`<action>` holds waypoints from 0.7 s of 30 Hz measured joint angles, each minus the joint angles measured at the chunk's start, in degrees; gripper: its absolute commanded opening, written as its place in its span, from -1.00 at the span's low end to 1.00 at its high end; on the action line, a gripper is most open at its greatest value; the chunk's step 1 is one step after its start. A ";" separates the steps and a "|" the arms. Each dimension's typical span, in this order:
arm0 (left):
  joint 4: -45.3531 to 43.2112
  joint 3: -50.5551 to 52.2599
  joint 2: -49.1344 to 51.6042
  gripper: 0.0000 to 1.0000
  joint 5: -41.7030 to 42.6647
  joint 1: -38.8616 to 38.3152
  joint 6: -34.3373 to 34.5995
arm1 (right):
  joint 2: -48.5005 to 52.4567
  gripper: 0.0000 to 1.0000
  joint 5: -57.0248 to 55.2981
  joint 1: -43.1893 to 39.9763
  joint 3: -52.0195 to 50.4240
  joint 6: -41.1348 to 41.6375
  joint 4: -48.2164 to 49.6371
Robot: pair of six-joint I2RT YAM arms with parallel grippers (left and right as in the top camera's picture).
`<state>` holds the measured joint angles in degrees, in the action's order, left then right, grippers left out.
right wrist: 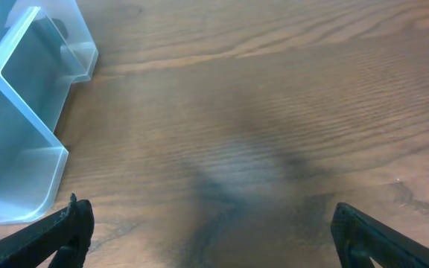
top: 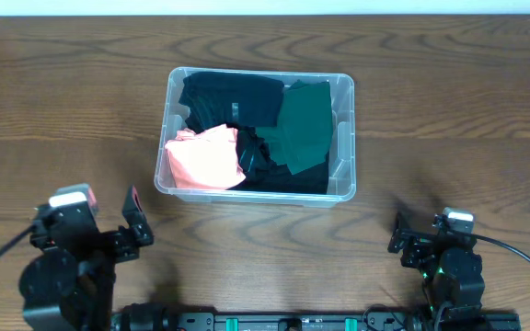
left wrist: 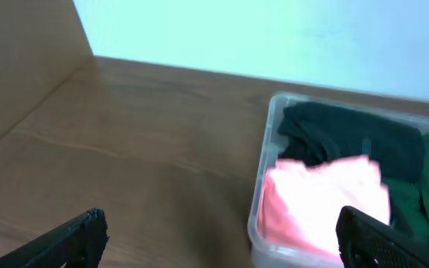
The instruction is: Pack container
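Observation:
The clear plastic container (top: 342,138) stands at the table's middle back, holding a black garment (top: 231,98), a dark green one (top: 304,124) and a pink one (top: 205,158). It also shows in the left wrist view (left wrist: 262,167) and its corner in the right wrist view (right wrist: 21,126). My left gripper (top: 109,221) is open and empty near the front left, its fingers wide apart over bare wood (left wrist: 218,242). My right gripper (top: 431,237) is open and empty at the front right, over bare wood (right wrist: 211,238).
The wooden table (top: 449,101) stretches around the container. A pale wall (left wrist: 274,33) rises behind the table's far edge. A wooden panel (left wrist: 21,45) stands at the far left.

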<state>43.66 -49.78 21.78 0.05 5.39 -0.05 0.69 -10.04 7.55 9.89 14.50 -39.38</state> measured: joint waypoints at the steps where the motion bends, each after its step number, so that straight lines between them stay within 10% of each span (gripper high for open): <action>1: -0.57 1.55 -1.01 0.96 0.44 0.00 -0.09 | 0.00 0.99 0.04 0.00 -0.02 0.00 0.00; 21: -8.63 23.28 -13.66 0.96 4.55 -0.04 1.53 | 0.00 0.99 0.09 0.00 -0.02 0.00 0.00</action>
<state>35.03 -26.50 8.12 4.60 5.34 1.48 0.69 -9.96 7.55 9.87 14.50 -39.38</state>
